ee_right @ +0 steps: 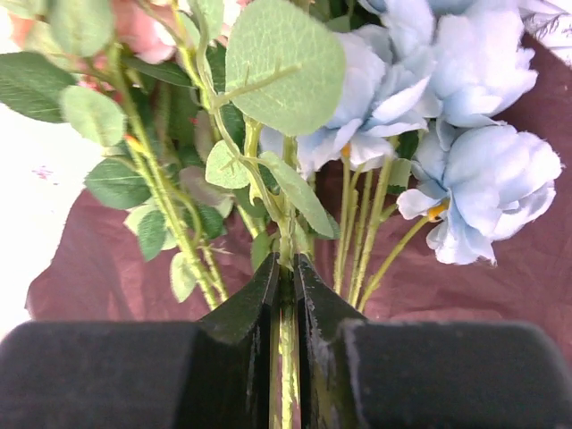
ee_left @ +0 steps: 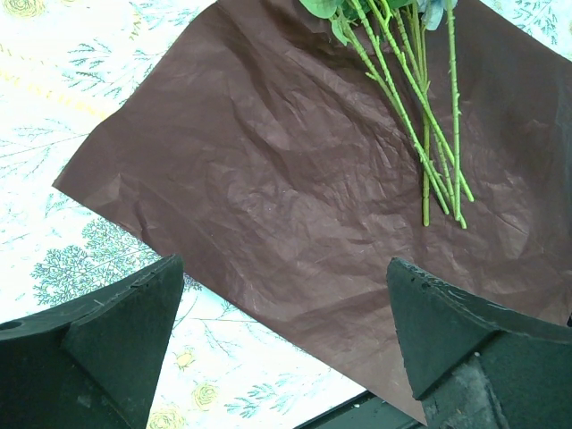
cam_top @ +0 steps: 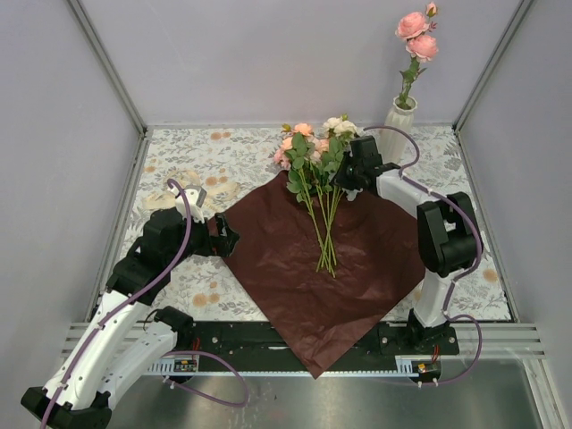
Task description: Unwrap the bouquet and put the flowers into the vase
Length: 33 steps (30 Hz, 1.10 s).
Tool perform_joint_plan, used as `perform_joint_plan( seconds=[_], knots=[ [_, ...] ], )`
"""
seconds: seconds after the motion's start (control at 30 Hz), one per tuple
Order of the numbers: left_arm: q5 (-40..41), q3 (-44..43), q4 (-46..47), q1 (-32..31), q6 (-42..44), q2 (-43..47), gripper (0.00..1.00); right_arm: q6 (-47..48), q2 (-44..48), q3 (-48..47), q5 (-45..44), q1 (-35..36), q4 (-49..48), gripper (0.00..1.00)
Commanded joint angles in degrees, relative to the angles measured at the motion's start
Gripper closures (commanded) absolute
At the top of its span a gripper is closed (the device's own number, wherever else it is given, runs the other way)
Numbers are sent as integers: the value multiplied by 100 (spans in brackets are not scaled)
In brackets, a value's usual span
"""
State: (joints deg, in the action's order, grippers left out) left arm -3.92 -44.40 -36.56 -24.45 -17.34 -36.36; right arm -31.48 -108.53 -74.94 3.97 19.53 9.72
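Observation:
The bouquet lies unwrapped: its maroon wrapping paper (cam_top: 313, 259) is spread flat on the table, with the flowers (cam_top: 313, 147) on it, heads toward the back and stems (cam_top: 323, 232) toward me. My right gripper (cam_top: 344, 179) is at the leafy upper stems, shut on one green stem (ee_right: 286, 357) just below a leaf; pale blue roses (ee_right: 465, 134) hang to its right. My left gripper (cam_top: 231, 239) hovers open by the paper's left corner (ee_left: 295, 179), holding nothing, the stem ends (ee_left: 420, 116) beyond it. The cream vase (cam_top: 399, 116) stands at the back right, holding pink roses (cam_top: 416, 36).
A cream ribbon (cam_top: 170, 195) lies on the floral tablecloth (cam_top: 206, 286) at the back left, behind my left arm. Grey walls with metal rails close in the sides and back. The paper's near corner hangs over the table's front edge (cam_top: 313, 362).

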Motion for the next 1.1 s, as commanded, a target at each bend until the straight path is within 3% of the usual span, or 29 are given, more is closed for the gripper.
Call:
perform_joint_plan(
  seconds=[0.0, 0.07, 0.1, 0.2, 0.43, 0.73, 0.97, 1.07],
  knots=[
    [-21, 19, 131, -16, 73, 59, 1, 90, 719, 40, -72, 86, -163, 92],
    [-3, 11, 131, -16, 65, 76, 1, 55, 859, 84, -72, 86, -119, 80],
    [-3, 19, 131, -16, 73, 85, 1, 37, 903, 93, -54, 95, -93, 80],
    [-3, 28, 131, -16, 73, 111, 1, 63, 1061, 137, 60, 95, -119, 99],
    [-56, 37, 131, -16, 56, 120, 1, 423, 1957, 435, 95, 104, -918, 100],
    [-73, 37, 140, -16, 64, 103, 1, 1959, 3302, 1297, -299, 86, -3500, 100],
    [-82, 46, 140, -16, 64, 103, 1, 3479, 3207, 1298, -634, -63, -5758, 100],
    [-65, 54, 140, -16, 64, 103, 1, 3711, 2970, 982, -608, -265, -6209, 100]
  ],
)
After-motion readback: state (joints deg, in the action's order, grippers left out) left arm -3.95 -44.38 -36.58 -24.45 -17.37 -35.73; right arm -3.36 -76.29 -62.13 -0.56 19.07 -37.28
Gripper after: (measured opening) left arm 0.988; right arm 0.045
